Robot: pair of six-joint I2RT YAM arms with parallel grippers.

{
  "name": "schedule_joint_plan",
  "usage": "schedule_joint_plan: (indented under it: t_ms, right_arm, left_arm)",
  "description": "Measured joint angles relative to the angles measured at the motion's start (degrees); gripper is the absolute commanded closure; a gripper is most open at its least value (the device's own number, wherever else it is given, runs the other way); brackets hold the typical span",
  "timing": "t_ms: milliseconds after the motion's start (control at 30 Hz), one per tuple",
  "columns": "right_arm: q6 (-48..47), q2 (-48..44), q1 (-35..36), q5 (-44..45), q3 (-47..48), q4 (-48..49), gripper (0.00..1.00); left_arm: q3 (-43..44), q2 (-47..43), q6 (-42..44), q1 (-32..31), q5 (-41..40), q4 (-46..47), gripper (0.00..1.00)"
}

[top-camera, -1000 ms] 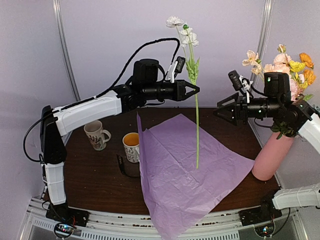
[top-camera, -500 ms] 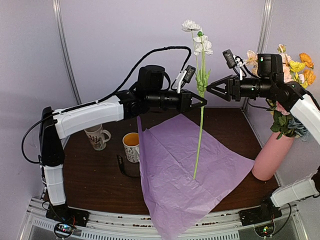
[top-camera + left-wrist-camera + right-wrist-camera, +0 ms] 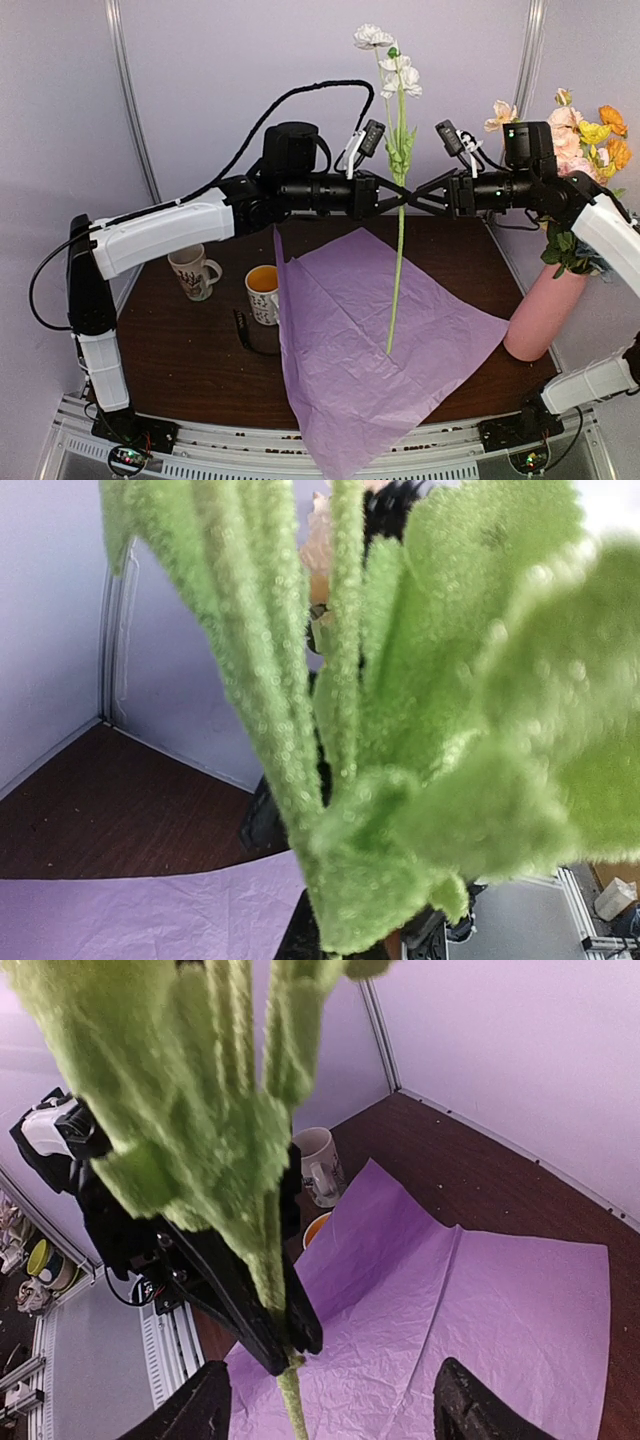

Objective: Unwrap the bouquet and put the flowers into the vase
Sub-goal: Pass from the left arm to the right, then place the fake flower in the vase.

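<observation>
A white flower [image 3: 398,78] on a long green stem [image 3: 397,280] hangs upright above the table, with my left gripper [image 3: 396,196] shut on the stem just below its leaves. From the right, my right gripper [image 3: 416,195] meets it at the same height. In the right wrist view its fingers [image 3: 205,1410] stand wide open on either side of the stem [image 3: 291,1402], not touching it. Fuzzy leaves [image 3: 400,780] fill the left wrist view and hide my left fingers. The pink vase [image 3: 540,310] at the right holds several flowers [image 3: 588,135]. The bouquet's lilac paper [image 3: 370,340] lies spread open, its left edge standing up.
Two white patterned mugs [image 3: 194,270] [image 3: 263,293] stand at the left of the brown table [image 3: 170,360]. A black ribbon [image 3: 244,335] lies in front of the nearer mug. The paper overhangs the table's near edge. Pale walls close in the back and sides.
My left gripper has carried the white flower a little up and to the right. My right gripper has moved a little up and left until its open fingers straddle the stem.
</observation>
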Motion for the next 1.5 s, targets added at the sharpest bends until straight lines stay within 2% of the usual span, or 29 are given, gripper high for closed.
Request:
schedule_joint_plan:
  t_ms: [100, 233, 600, 700, 800, 833, 900, 933, 1067, 1100, 1133, 1300, 1500]
  right_arm:
    - [-1.0, -0.1, 0.0, -1.3, -1.9, -0.7, 0.33]
    - [-0.9, -0.2, 0.3, -2.3, -3.9, -0.7, 0.45]
    - [-0.6, 0.9, 2.0, -6.4, -1.6, 1.1, 0.68]
    - [0.7, 0.9, 2.4, -7.8, -1.6, 2.8, 0.78]
    - [1.8, 0.9, 2.6, -8.5, -1.6, 4.4, 0.97]
    - [2.0, 0.9, 2.6, -8.5, -1.6, 4.7, 1.0]
    - [2.4, 1.1, 2.6, -8.5, -1.4, 4.5, 1.0]
    - [2.3, 1.3, 2.6, -8.5, -1.0, 4.4, 1.0]
    - [1.2, 3.0, 2.5, -7.7, 2.9, 2.8, 1.0]
    - [0.6, 3.2, 2.4, -7.3, 4.3, 1.9, 1.0]
    - [0.2, 3.3, 2.1, -7.1, 5.4, 1.4, 1.0]
    - [0.4, 2.8, -3.2, -6.0, 13.1, 1.7, 1.0]
    - [2.7, 2.9, -9.5, -5.1, 25.7, 4.4, 1.0]
  left_arm:
    - [0.0, -1.2, 0.0, 0.0, -0.4, 1.3, 1.0]
    - [0.9, -1.4, -0.6, 0.0, -0.3, 2.3, 1.0]
    - [1.4, -1.3, -3.1, 0.0, 0.3, 3.7, 1.0]
    - [2.1, -0.9, -3.7, 0.0, 0.8, 3.8, 1.0]
    - [2.3, -0.7, -4.2, 0.0, 1.0, 4.1, 1.0]
    - [2.3, -0.7, -4.4, 0.0, 1.1, 4.2, 0.95]
    - [2.6, -0.5, -4.6, -0.1, 1.3, 4.2, 0.57]
    - [2.9, -0.4, -4.6, 0.0, 1.2, 4.1, 0.45]
    - [3.0, -0.7, -2.7, -0.1, -1.0, 2.4, 0.26]
    - [2.0, -1.2, -1.7, -0.1, -2.1, 1.9, 0.08]
    - [0.0, -2.4, -0.8, -0.1, -3.2, 1.6, 0.03]
    - [-15.2, -12.8, 2.6, -0.1, -8.6, -0.5, 0.02]
    - [-20.8, -16.9, 3.0, -0.1, -8.9, -0.7, 0.02]
